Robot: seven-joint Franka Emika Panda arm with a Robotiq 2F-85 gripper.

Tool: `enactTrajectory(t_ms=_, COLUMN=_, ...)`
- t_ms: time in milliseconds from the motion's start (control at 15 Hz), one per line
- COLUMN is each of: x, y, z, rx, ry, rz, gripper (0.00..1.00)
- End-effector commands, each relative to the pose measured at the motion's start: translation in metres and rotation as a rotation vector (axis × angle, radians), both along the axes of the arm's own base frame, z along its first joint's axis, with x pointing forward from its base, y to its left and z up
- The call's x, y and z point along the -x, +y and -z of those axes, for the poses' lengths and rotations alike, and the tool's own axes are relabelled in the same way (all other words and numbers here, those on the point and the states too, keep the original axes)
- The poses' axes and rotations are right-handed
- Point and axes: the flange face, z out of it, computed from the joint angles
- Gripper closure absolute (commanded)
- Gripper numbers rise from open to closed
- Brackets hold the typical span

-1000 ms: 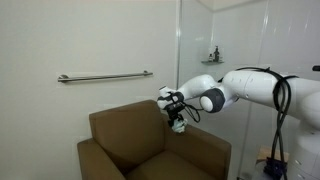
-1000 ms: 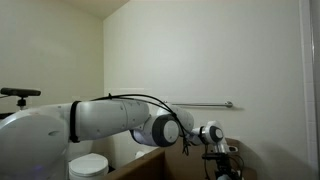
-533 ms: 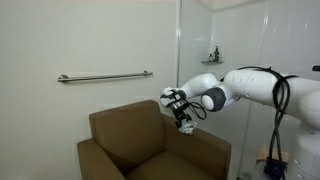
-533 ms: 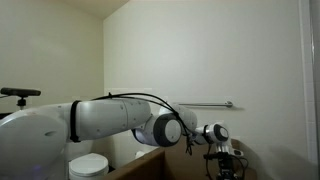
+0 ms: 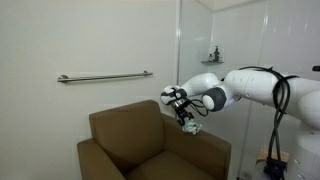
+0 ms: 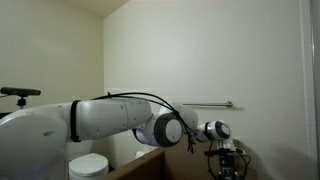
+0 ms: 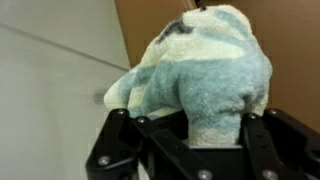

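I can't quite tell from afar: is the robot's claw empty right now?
No, in the wrist view the gripper is shut on a fluffy blue-and-white cloth.

Plain white walls (image 5: 60, 40), a metal grab rail (image 5: 105, 77) above a brown armchair (image 5: 135, 140), even light.

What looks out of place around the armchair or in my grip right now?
Nothing stands out. The blue-and-white towel is bunched in a wad between the shut fingers, held in the air near one side of the brown armchair. The chair shows no damage or spill, and the grab bar behind it sits level.
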Motion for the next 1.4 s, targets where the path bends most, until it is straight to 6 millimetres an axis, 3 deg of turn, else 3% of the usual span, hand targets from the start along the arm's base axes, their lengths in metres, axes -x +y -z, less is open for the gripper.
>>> enactTrajectory(t_ms=0, x=-0.038, y=0.025, z=-0.064, rx=0.103, ry=-0.097, rz=-0.128, gripper=0.96)
enactTrajectory(t_ms=200, x=-0.069, y=0.046, z=-0.123, rx=0.218, ry=-0.225, rz=-0.186, gripper=0.95)
enactTrajectory(t_ms=333, x=-0.086, y=0.050, z=-0.139, rx=0.279, ry=-0.332, rz=-0.237, gripper=0.95)
enactTrajectory(t_ms=467, x=-0.099, y=0.046, z=-0.137, rx=0.301, ry=-0.470, rz=-0.230, gripper=0.95)
enactTrajectory(t_ms=667, x=-0.099, y=0.037, z=-0.085, rx=0.281, ry=-0.552, rz=-0.180, gripper=0.95)
enactTrajectory(t_ms=1000, x=-0.069, y=0.037, z=0.020, rx=0.155, ry=-0.470, rz=-0.152, gripper=0.95)
enactTrajectory(t_ms=1133, x=-0.059, y=0.030, z=0.035, rx=0.137, ry=-0.437, rz=-0.147, gripper=0.95)
enactTrajectory(t_ms=1333, x=-0.056, y=0.018, z=0.026, rx=0.145, ry=-0.419, rz=-0.142, gripper=0.95)
